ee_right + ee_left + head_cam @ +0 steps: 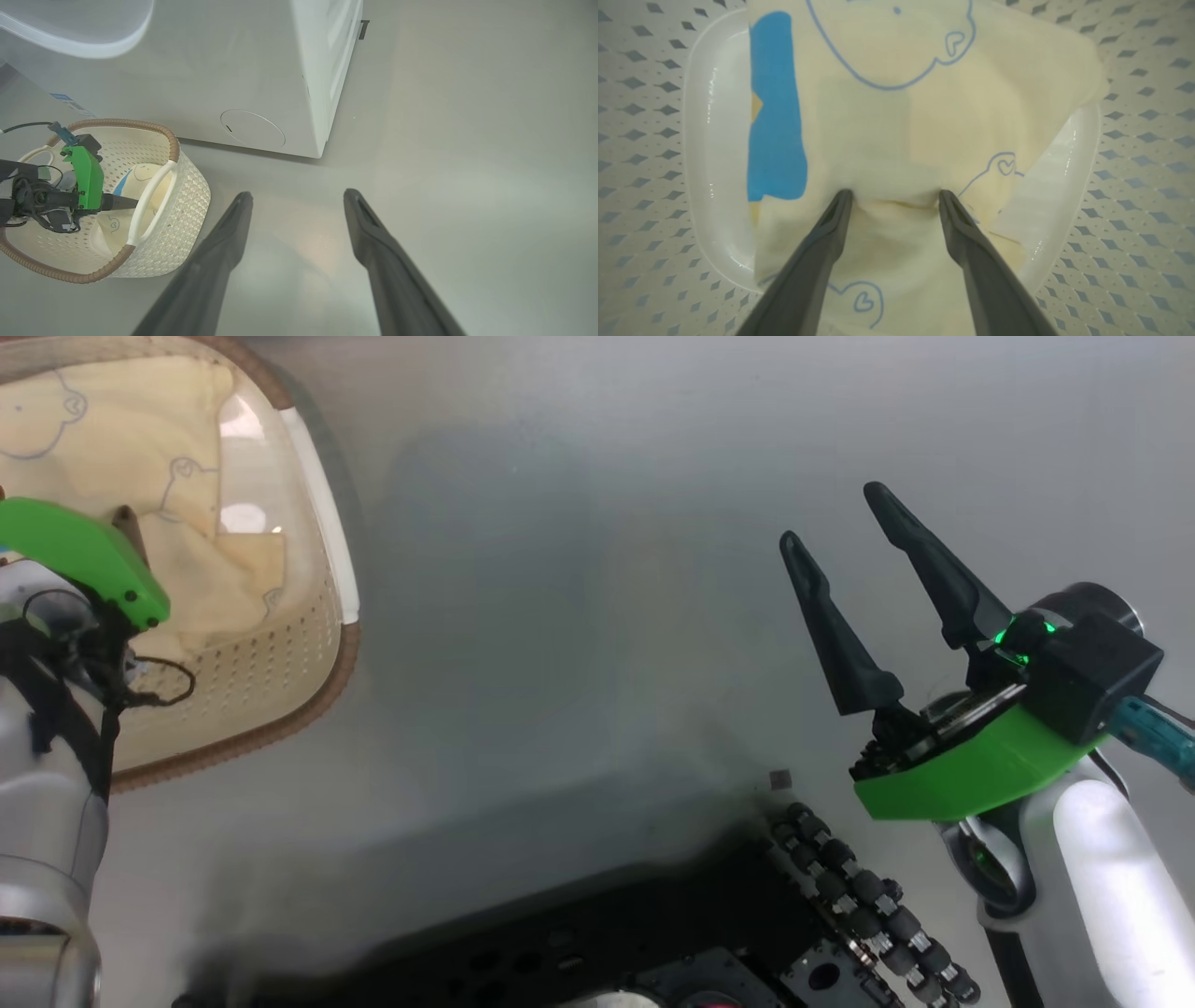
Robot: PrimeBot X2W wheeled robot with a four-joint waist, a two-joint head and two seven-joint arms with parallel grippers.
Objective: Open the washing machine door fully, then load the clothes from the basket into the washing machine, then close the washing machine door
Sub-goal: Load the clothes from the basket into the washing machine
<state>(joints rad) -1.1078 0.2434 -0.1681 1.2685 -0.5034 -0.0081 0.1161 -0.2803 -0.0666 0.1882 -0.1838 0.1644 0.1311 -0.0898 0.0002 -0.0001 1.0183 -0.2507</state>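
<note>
Left gripper (894, 196) reaches down into the basket (1134, 163) with its two dark fingers spread wide. The tips press into the clothes (887, 130) and dent the cloth between them, but nothing is pinched yet. The cream garment, with a blue patch and bear outlines, lies on the basket's bottom, so the wide stance seems meant to gather a fold before closing. Off to the side, the right gripper (831, 513) hovers over the floor (560, 616), fingers apart and empty, clear of the work. Beyond the basket stands the washing machine (261, 84).
</note>
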